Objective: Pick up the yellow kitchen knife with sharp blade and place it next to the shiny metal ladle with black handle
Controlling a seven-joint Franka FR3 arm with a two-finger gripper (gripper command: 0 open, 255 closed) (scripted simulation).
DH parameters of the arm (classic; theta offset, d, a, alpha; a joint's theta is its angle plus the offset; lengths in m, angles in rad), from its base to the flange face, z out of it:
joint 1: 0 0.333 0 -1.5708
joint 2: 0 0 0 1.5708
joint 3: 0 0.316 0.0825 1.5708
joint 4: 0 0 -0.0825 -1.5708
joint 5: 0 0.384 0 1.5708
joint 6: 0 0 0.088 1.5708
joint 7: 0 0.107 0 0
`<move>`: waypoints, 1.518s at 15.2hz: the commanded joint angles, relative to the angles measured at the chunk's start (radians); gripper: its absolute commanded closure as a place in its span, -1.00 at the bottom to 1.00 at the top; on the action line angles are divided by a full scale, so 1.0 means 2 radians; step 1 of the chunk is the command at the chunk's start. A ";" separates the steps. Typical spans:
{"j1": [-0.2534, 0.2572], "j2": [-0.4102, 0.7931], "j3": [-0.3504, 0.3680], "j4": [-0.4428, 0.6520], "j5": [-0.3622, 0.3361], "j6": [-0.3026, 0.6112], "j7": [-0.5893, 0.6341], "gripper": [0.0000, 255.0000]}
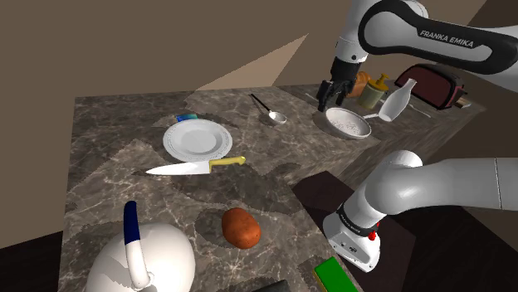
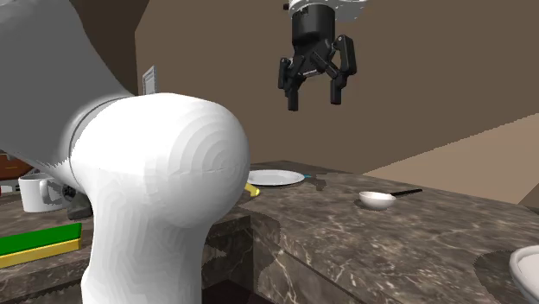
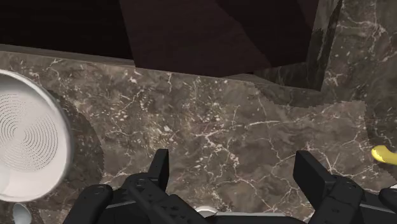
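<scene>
The knife (image 1: 195, 167) has a silver blade and a yellow handle and lies flat on the dark marble counter (image 1: 108, 158), just in front of a white plate (image 1: 197, 139). Behind the plate rests the ladle (image 1: 270, 110), a pale bowl on a thin black handle, also seen from the side (image 2: 377, 199). My black gripper (image 1: 332, 93) hangs well above the counter's back part, far from the knife. Its fingers stand apart with nothing between them (image 2: 313, 97). Below the open gripper (image 3: 235, 175) lies bare marble, with a yellow tip (image 3: 383, 154) off to one side.
A white strainer pan (image 1: 349, 123) sits almost under the gripper. Behind it stand a white bottle (image 1: 395, 101), a dark red toaster (image 1: 433, 87) and small orange and yellow items (image 1: 369, 85). A potato (image 1: 241, 227) and a white kettle (image 1: 141, 261) occupy the counter's near end.
</scene>
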 commanded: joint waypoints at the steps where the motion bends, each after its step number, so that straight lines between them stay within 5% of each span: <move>1: 0.000 0.000 0.000 0.000 0.000 0.000 0.000 -1.00; 12: 0.002 -0.095 0.167 -0.129 0.141 0.102 0.294 -1.00; 18: -0.003 -0.063 0.286 -0.139 0.215 0.188 0.460 -1.00; 23: -0.045 0.000 0.396 -0.111 0.250 0.266 0.597 -1.00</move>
